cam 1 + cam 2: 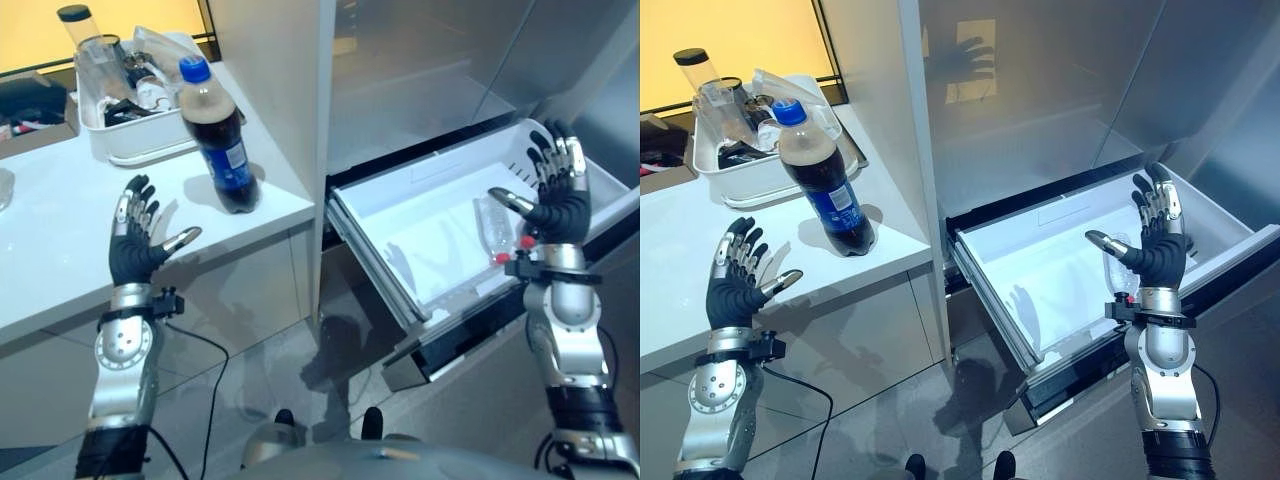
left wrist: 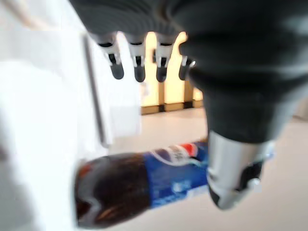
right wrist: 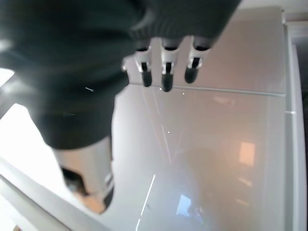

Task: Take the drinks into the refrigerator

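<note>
Currently both hands empty, fingers spread: left hand (image 1: 138, 238) near upright cola bottle (image 1: 218, 140) on counter (image 1: 60, 250); right hand (image 1: 556, 190) above drawer (image 1: 400, 215) holding 2 bottles. Risk: a careless reach could topple the tall cola.

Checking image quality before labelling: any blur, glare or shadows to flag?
Left wrist view: cola bottle and left hand soft and blurred. Right wrist view: bright reflections on the glossy refrigerator front. Right eye view: hand shadows on the drawer floor and counter; clear bottle partly behind right hand.
</note>
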You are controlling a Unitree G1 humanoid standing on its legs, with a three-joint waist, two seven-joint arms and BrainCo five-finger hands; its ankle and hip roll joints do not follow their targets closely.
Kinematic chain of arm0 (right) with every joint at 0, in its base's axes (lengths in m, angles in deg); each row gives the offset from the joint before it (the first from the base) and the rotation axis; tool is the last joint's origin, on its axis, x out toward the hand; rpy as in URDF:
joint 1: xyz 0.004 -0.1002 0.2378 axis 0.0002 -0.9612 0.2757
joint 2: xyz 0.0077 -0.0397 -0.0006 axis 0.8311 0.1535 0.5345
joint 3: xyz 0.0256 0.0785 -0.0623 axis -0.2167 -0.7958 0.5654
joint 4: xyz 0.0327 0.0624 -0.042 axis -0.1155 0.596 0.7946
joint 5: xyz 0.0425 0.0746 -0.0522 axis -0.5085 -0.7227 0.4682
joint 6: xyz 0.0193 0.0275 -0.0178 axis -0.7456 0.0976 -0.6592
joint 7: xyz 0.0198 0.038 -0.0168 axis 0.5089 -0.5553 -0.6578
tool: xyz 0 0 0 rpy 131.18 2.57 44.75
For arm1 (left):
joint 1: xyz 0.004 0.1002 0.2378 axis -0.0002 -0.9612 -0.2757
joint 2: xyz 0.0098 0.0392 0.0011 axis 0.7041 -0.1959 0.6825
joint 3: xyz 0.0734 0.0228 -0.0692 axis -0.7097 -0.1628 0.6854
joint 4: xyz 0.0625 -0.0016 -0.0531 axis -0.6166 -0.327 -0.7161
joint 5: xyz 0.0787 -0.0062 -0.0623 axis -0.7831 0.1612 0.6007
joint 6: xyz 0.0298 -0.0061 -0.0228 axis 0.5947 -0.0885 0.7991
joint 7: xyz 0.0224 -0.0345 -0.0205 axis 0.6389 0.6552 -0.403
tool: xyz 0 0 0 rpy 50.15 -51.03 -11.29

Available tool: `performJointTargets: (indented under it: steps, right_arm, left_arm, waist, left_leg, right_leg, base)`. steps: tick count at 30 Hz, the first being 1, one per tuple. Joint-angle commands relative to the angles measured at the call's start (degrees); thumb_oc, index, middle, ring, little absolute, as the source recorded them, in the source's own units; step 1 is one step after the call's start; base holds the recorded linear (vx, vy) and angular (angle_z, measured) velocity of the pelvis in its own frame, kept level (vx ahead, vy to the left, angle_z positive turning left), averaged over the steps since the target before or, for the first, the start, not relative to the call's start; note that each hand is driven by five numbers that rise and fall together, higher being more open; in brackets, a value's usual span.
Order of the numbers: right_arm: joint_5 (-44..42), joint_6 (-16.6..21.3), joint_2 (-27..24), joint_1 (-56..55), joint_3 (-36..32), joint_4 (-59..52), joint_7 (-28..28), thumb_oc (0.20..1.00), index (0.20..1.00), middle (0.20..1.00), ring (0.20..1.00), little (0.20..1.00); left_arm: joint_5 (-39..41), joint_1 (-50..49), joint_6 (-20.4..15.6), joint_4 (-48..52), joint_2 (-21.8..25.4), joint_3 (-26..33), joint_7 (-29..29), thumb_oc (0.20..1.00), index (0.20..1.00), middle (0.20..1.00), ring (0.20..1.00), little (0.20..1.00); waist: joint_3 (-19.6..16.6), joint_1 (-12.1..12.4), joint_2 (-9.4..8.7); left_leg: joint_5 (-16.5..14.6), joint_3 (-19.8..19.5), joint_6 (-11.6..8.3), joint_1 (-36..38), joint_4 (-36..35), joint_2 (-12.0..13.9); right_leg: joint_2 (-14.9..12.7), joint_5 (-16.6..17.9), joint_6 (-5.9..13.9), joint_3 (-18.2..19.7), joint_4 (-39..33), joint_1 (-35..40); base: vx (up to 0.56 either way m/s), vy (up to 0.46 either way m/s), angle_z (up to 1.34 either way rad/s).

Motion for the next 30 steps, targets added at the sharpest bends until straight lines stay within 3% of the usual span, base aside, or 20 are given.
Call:
performJointTargets:
  steps: [1,8,30]
  right_arm:
    - [-2.6,1.1,-2.5,6.4,0.2,-0.7,1.0,1.0,1.0,1.0,1.0,1.0]
    - [-3.7,0.5,-2.9,7.2,1.4,-1.3,2.4,1.0,1.0,1.0,1.0,1.0]
    - [-4.6,0.1,-2.0,6.3,1.1,-2.9,4.0,1.0,1.0,1.0,1.0,1.0]
  left_arm:
    - [-2.7,5.2,-1.5,-2.6,5.1,1.4,-0.3,1.0,1.0,1.0,1.0,1.0]
    - [-0.7,8.7,-0.5,-6.5,7.9,0.0,0.4,1.0,1.0,1.0,1.0,1.0]
    - [1.1,10.7,3.7,-15.3,7.4,-5.9,5.3,1.0,1.0,1.0,1.0,1.0]
  waist:
    - [-2.5,-0.4,-0.47]
    - [-2.6,-1.2,-0.22]
    - [-2.4,-2.5,-0.37]
  left_leg:
    - [-4.4,-2.7,2.15,1.3,0.1,-1.7]
    - [-4.4,-1.9,2.03,1.6,0.1,-1.7]
    - [-4.7,-0.7,1.94,2.4,0.1,-1.4]
  right_leg:
    - [-1.0,-5.7,2.6,0.5,6.3,1.1]
    - [-0.9,-5.3,2.72,1.2,6.0,1.2]
    - [-0.3,-4.9,2.78,2.6,5.7,1.1]
  base:
    - [0.0,0.009,-0.06]
    - [-0.01,0.01,-0.08]
    - [0.0,0.0,-0.04]
